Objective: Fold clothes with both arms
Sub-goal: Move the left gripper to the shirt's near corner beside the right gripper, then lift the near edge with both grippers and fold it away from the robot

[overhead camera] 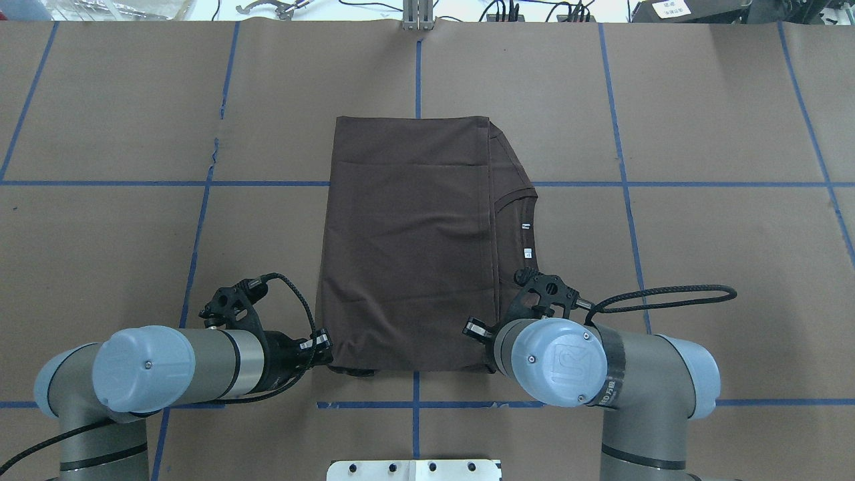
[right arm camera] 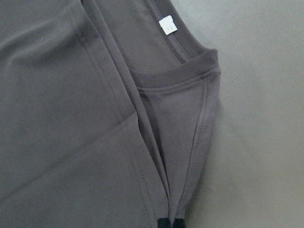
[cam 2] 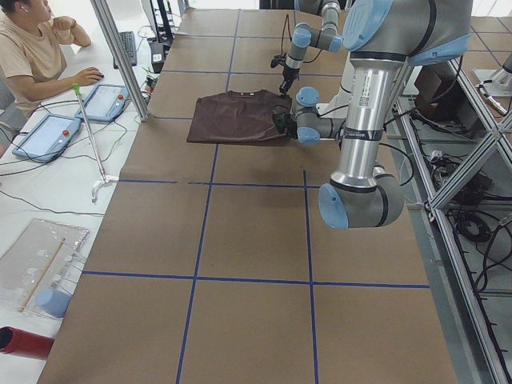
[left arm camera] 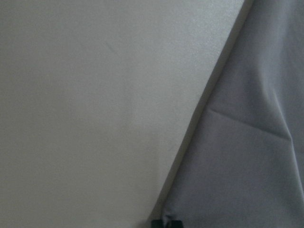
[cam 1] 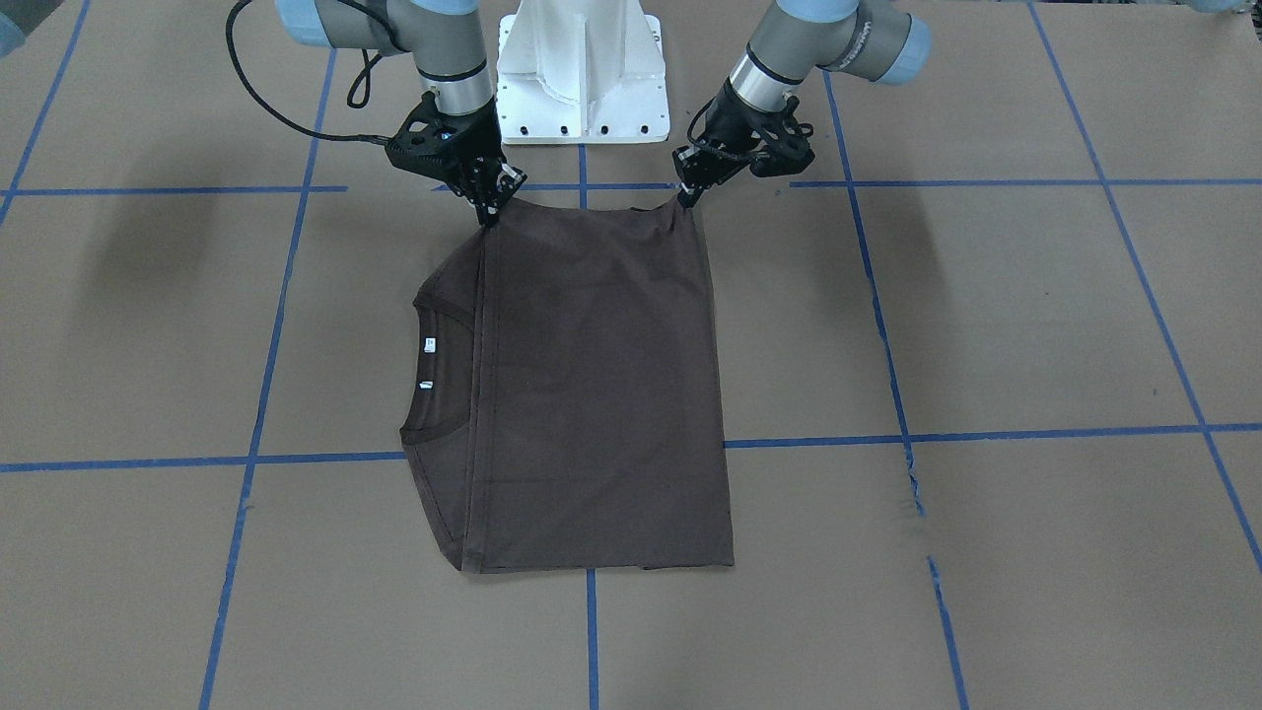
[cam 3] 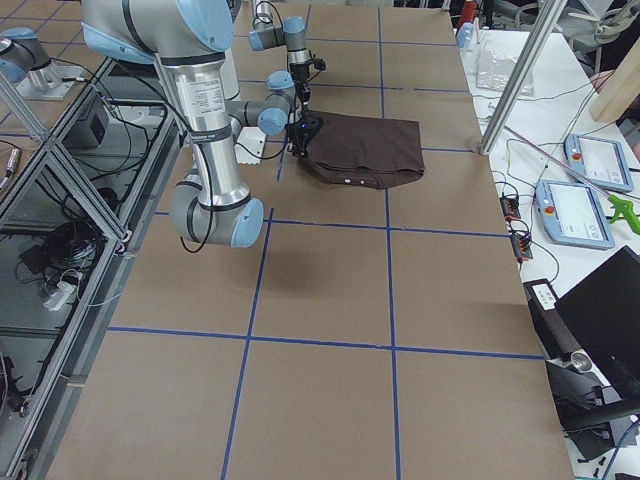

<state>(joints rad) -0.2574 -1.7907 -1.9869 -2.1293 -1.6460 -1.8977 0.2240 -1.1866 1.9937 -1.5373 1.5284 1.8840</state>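
Table (cam 1: 986,325): brown paper top, marked into a grid with blue tape lines (cam 1: 1035,432). In the front-facing view, one dark brown T-shirt (cam 1: 592,394) lies at centre frame, folded to a rough rectangle and mostly flat. Collar side toward frame left, two small white neck labels (cam 1: 430,344) showing. White base (cam 1: 582,69) at top centre, near the shirt's upper edge.

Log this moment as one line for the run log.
shirt: folded, collar at robot's right | left claw: shut on robot-side corner | right claw: shut on robot-side corner by collar
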